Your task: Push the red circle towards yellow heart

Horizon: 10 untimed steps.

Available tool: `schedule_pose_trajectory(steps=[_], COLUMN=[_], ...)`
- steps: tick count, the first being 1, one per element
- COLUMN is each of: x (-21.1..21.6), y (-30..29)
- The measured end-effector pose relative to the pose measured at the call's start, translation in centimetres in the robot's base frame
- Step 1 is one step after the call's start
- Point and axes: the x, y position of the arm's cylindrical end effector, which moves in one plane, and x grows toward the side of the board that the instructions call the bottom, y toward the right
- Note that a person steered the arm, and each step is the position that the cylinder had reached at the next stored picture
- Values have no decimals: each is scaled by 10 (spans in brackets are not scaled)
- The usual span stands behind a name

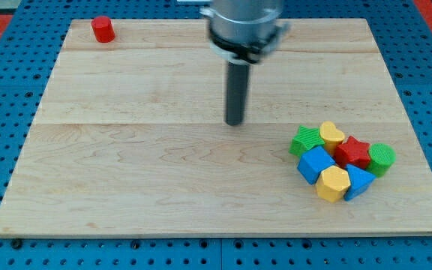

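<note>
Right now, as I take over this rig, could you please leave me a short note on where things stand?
My tip is moving near the middle of the wooden board, touching no block.
The red circle block sits alone at the view's top left corner, far from my tip.
The yellow heart block sits at the top of the cluster at the view's lower right, beside the green star block and the red star block.
Done: nothing visible yet.
Left: bring my tip behind the red circle and push it towards the heart.
</note>
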Motion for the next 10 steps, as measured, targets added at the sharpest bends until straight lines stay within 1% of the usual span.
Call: schedule_pose_trajectory(steps=[1, 2, 3, 4, 5, 6, 7, 8, 9, 10], x=[-71, -174, -225, -227, -227, -227, -227, -217, -167, -157], y=[-37, -64, -87, -114, -114, -148, -215, -261, -260, -175])
